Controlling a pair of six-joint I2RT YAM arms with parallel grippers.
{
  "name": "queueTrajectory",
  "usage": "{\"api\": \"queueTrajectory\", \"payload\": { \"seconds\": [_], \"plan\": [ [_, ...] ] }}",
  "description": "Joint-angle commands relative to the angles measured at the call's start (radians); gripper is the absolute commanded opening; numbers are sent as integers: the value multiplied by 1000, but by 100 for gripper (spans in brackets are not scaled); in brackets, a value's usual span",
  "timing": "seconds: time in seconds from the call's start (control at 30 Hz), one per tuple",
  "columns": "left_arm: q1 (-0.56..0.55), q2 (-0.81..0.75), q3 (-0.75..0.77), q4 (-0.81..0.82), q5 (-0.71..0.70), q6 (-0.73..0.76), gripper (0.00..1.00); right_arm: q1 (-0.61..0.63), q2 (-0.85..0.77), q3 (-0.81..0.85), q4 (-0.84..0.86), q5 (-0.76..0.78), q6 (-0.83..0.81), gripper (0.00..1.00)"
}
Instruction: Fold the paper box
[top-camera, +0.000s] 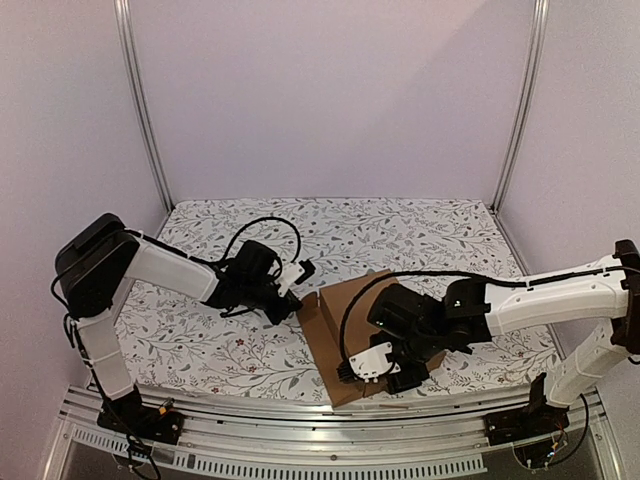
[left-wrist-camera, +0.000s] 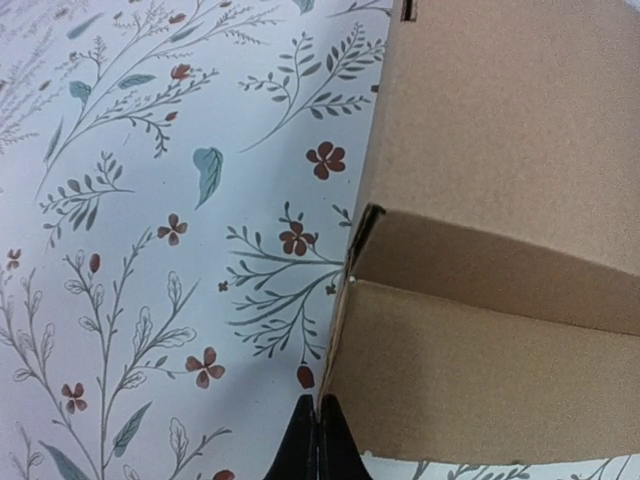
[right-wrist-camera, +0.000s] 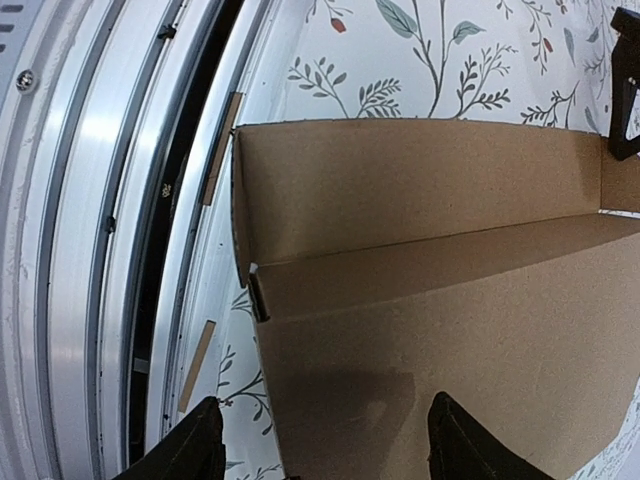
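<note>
The paper box (top-camera: 345, 325) is plain brown cardboard, partly folded, lying at the table's near middle. In the left wrist view its side walls and a top panel (left-wrist-camera: 500, 300) fill the right half. My left gripper (left-wrist-camera: 318, 445) is shut, its tips holding the box's thin left corner edge; it also shows in the top view (top-camera: 288, 312). My right gripper (right-wrist-camera: 325, 450) is open, its two fingers spread over a flat box panel (right-wrist-camera: 430, 330) near the raised wall (right-wrist-camera: 400, 180). In the top view the right gripper (top-camera: 378, 375) hangs over the box's near end.
The table wears a floral cloth (top-camera: 400, 235). Aluminium rails (right-wrist-camera: 90, 250) run along the near edge, close to the box's near wall. Metal frame posts (top-camera: 145, 110) and pale walls close in the back and sides.
</note>
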Motion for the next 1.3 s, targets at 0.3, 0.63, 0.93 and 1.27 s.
{"api": "queueTrajectory", "payload": {
  "seconds": [0.3, 0.63, 0.93, 1.27],
  "plan": [
    [0, -77, -45, -125, -31, -126, 0, 17, 0, 7, 34, 52, 33, 72],
    [-43, -132, -52, -266, -69, -223, 0, 82, 30, 0, 63, 81, 27, 73],
    [-58, -139, -28, -323, -90, -226, 0, 97, 53, -2, 84, 135, 46, 67],
    [-59, -121, 5, -370, -90, -206, 0, 95, 42, -24, 119, 231, 39, 66]
  ]
}}
